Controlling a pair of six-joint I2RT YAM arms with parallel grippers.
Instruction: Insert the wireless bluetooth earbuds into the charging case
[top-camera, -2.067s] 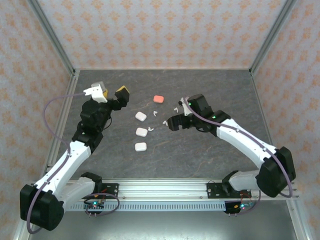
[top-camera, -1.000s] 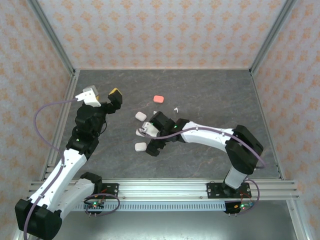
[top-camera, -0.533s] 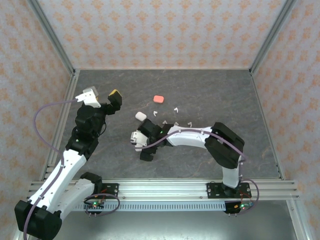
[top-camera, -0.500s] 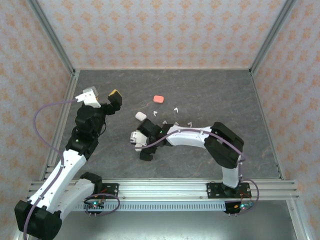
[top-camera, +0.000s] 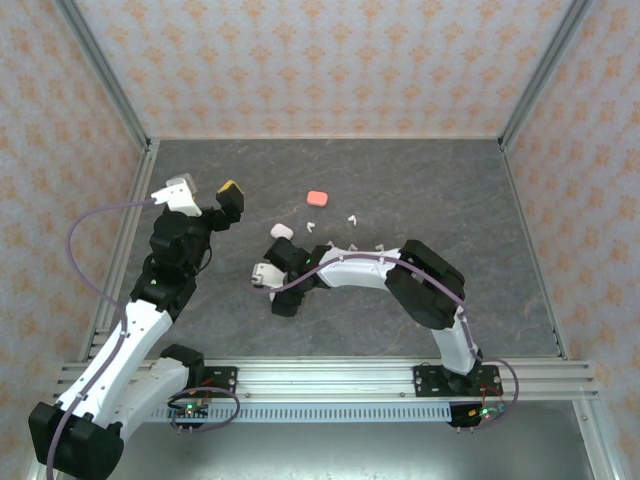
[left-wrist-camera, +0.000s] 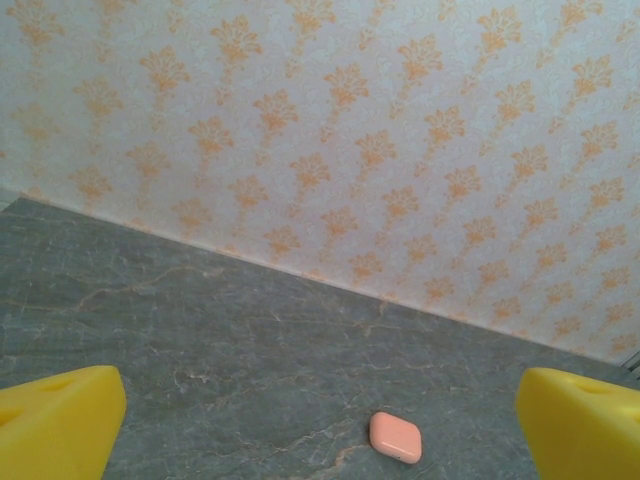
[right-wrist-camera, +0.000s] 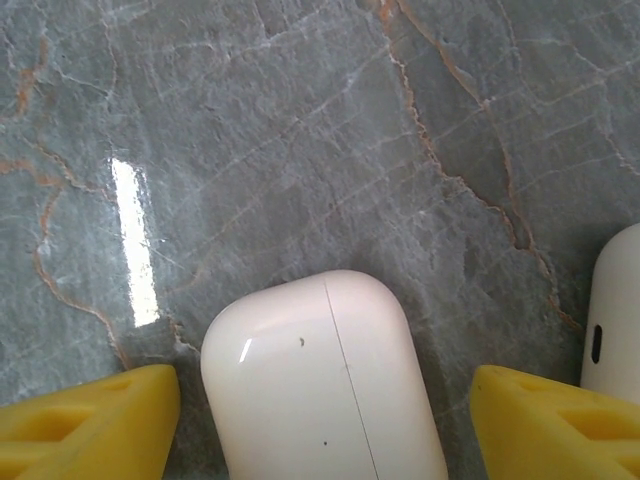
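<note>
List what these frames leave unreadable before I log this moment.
- Right wrist view: the white case between the right pincer fingers runs off the bottom edge, so its near end is unseen.
- Right wrist view: a second white case is cut by the right edge.
- Top view: the right arm lies over the first case.
- Top view: the earbuds are too small to tell how they lie.

Glossy, smooth white plastic charging case (right-wrist-camera: 320, 385) lies on a polished, grey, veined stone-look table (right-wrist-camera: 300, 150), reflecting light.
</note>
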